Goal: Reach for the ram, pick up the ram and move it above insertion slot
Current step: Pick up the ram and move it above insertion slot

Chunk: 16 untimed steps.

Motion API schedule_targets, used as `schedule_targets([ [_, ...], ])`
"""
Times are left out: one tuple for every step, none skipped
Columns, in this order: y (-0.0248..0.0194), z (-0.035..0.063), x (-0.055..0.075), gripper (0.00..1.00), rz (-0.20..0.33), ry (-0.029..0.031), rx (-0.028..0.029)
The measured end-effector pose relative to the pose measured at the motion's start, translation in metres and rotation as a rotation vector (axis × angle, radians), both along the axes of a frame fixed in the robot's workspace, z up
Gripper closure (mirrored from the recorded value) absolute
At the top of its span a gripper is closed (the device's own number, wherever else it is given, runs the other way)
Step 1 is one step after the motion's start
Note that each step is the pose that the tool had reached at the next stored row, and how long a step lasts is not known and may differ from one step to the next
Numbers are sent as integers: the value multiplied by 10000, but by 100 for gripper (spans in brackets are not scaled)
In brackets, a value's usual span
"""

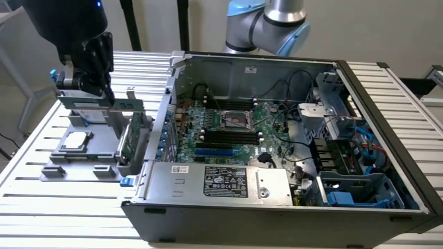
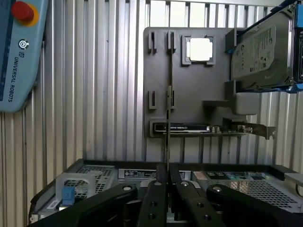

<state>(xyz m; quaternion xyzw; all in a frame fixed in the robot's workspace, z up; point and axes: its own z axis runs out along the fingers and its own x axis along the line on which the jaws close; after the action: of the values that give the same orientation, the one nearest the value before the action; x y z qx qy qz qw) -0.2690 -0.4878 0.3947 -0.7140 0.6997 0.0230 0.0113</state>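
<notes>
Wrist view: the gripper (image 2: 167, 171) is closed on the ram (image 2: 168, 127), a thin stick seen edge-on, with the gray parts tray (image 2: 132, 71) beyond the fingertips.

Exterior view: elevated, angled down into open PC case (image 1: 277, 124). Wrist view: closer over parts tray (image 2: 128, 90); both share tray, case.

One open computer case (image 1: 252, 140), one hard drive (image 2: 258, 54), one gray tray (image 2: 189, 85) and one teach pendant (image 2: 21, 56).
</notes>
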Motion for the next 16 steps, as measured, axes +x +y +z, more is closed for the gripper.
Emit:
schedule_targets([
  [4,3,32,87,-1,1,17],
  [8,4,65,87,-1,0,35],
  [12,5,99,87,-1,0,52],
  [16,6,133,87,-1,1,66],
  [20,7,171,87,0,1,83],
  [24,7,206,87,1,1,99],
  [28,9,241,87,0,2,112],
  [33,8,276,87,0,0,126],
  [37,9,310,87,-1,1,137],
  [42,9,346,87,-1,1,149],
  [46,10,385,87,-1,3,160],
  [51,11,422,87,0,3,171],
  [56,10,459,87,1,3,183],
  [60,10,496,87,-1,4,193],
  [65,10,535,87,-1,4,204],
  [69,10,575,87,-1,5,213],
])
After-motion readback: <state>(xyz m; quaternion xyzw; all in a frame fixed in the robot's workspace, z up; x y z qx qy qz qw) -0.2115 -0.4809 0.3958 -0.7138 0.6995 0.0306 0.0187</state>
